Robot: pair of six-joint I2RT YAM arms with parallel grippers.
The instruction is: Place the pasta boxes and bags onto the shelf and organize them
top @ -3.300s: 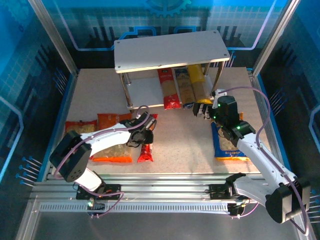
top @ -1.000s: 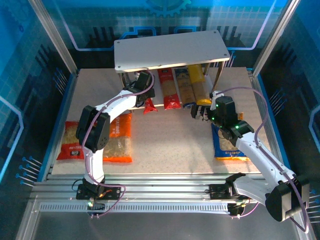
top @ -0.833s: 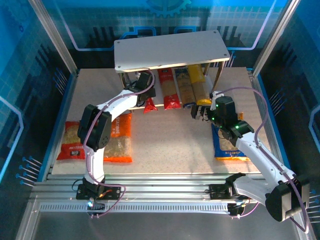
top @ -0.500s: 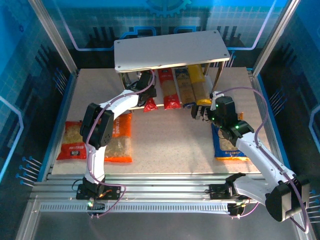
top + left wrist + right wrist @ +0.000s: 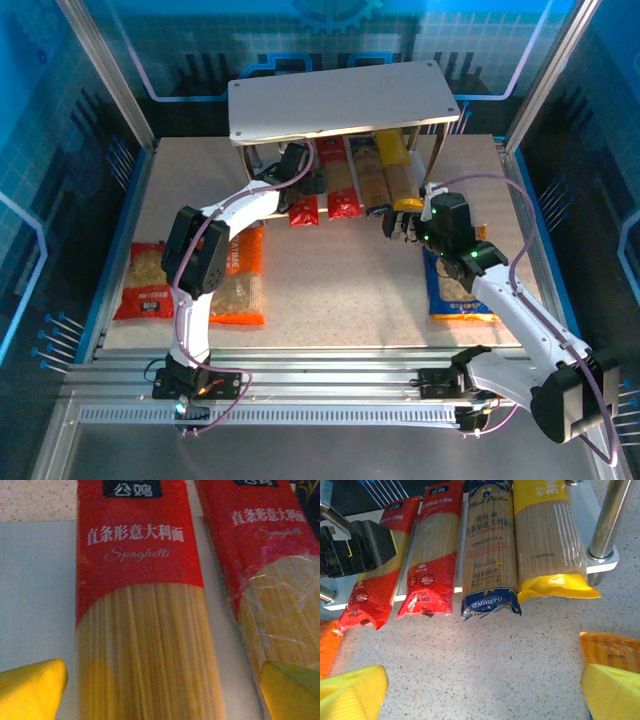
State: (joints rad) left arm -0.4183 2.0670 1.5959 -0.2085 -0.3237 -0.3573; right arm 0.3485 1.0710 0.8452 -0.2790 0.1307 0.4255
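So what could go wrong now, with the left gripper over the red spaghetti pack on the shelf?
The left gripper is open astride the left red pack, with one fingertip over the second red pack; closing or retreating might drag that neighbour.
Both red packs, the blue pack and the yellow pack overhang the lower board at the front, so a nudge could slide one off.

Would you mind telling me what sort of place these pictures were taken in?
Most likely a robotics lab cell staged as a grocery mock-up: aluminium framing and blue printed panels enclose a speckled table, where a small two-tier shelf holds spaghetti packs.
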